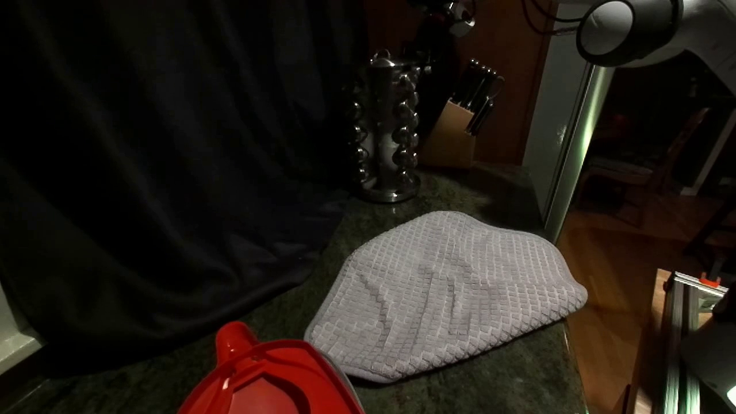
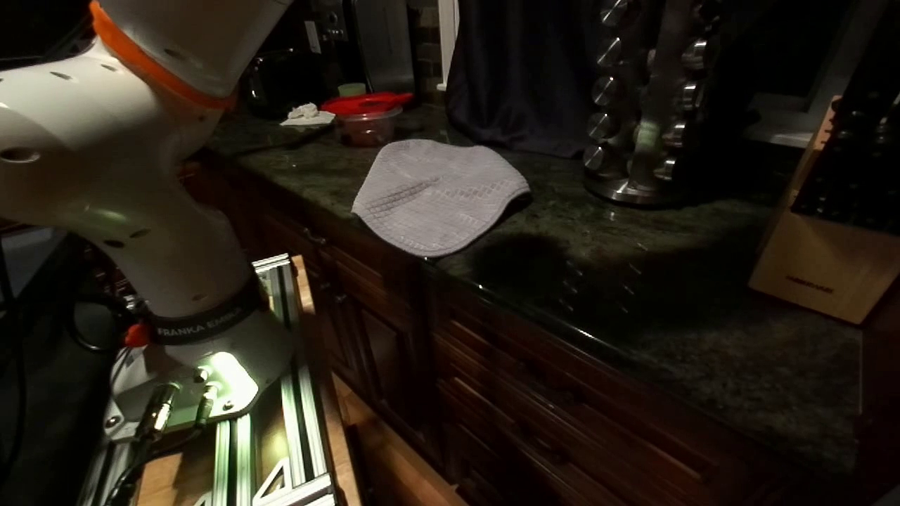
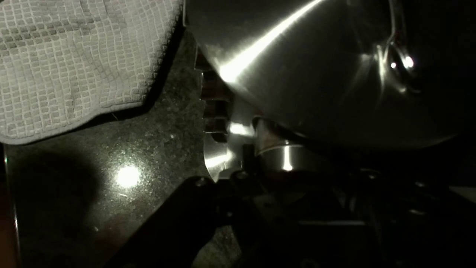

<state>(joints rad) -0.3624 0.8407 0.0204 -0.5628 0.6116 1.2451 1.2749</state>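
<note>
A round metal spice rack point(image 1: 390, 194) stands on the dark counter, with jars stacked in columns; its base point(image 2: 628, 191) shows in an exterior view as well. Seen from above in the wrist view, its shiny domed top point(image 3: 282, 82) carries a loop handle. Just beside that top my gripper point(image 3: 303, 163) is shut on a spice jar point(image 3: 277, 158), which has a metallic band. The left finger's pad point(image 3: 248, 153) lies along the jar's side, while the right finger is mostly lost in darkness. Whether the jar sits in the rack is hidden.
A wooden knife block point(image 1: 451, 135) stands right behind the rack. A rumpled grey towel point(image 1: 454, 282) lies in front, reaching the counter edge. Farther along is a clear container with a red lid point(image 2: 367, 103). A black curtain point(image 1: 172, 172) hangs along the back.
</note>
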